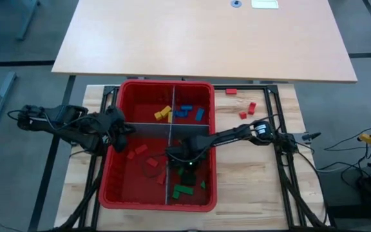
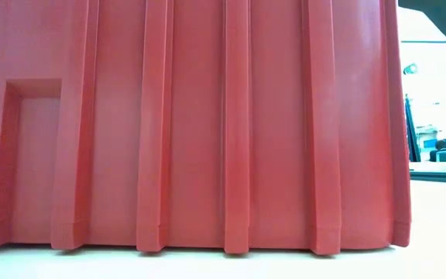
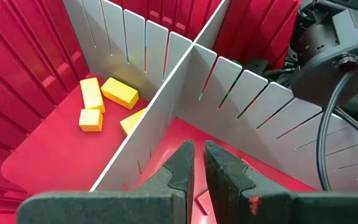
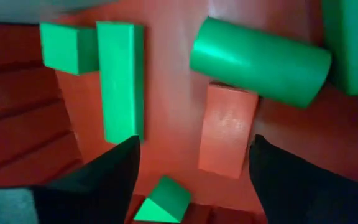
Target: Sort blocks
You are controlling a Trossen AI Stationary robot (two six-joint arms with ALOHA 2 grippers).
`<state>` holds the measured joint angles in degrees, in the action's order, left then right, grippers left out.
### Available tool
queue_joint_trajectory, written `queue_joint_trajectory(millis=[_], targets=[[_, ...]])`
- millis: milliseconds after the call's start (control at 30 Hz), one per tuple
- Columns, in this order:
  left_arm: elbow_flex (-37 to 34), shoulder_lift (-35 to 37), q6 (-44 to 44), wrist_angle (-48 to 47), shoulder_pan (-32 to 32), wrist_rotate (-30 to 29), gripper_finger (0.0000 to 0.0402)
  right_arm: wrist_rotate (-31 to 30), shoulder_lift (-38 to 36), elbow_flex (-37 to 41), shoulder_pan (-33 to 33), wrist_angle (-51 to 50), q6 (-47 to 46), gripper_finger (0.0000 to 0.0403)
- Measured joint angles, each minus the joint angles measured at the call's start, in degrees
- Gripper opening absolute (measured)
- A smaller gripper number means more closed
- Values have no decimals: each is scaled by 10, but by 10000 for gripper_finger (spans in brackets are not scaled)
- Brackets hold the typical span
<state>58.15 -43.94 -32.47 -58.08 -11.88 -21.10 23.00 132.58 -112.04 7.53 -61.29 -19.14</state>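
The red bin [image 1: 111, 193] is split by grey dividers [image 3: 185, 68] into compartments holding sorted blocks: yellow blocks [image 1: 163, 114], blue blocks [image 1: 189, 113], red blocks [image 1: 137, 151] and green blocks [image 1: 184, 191]. My right gripper [image 1: 187, 164] hangs low in the green compartment. In the right wrist view it [image 4: 194, 149] is open, its fingers either side of a red block [image 4: 225, 130] that lies on the bin floor, without touching it. My left gripper [image 1: 122, 132] is over the red compartment by the bin's left wall, with only a narrow slit between the fingers and nothing in it [image 3: 199, 152].
Around the red block lie a green cylinder [image 4: 260, 59], a long green block [image 4: 120, 81], a green cube [image 4: 67, 46] and a green wedge [image 4: 163, 199]. Three loose red blocks [image 1: 247, 109] lie on the table right of the bin. The bin wall [image 2: 207, 124] fills the low view.
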Motion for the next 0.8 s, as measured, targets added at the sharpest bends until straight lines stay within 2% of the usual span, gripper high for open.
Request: queue_joint_trajectory(millis=[167, 400, 800], targets=[[0, 0, 0, 0, 0, 0, 24, -10, -1, 27, 1, 5, -4, 269], [0, 0, 0, 0, 0, 0, 24, -21, -1, 40, 1, 38, -6, 255], [0, 0, 0, 0, 0, 0, 24, -37, -14, 2, -12, 20, -9, 229]])
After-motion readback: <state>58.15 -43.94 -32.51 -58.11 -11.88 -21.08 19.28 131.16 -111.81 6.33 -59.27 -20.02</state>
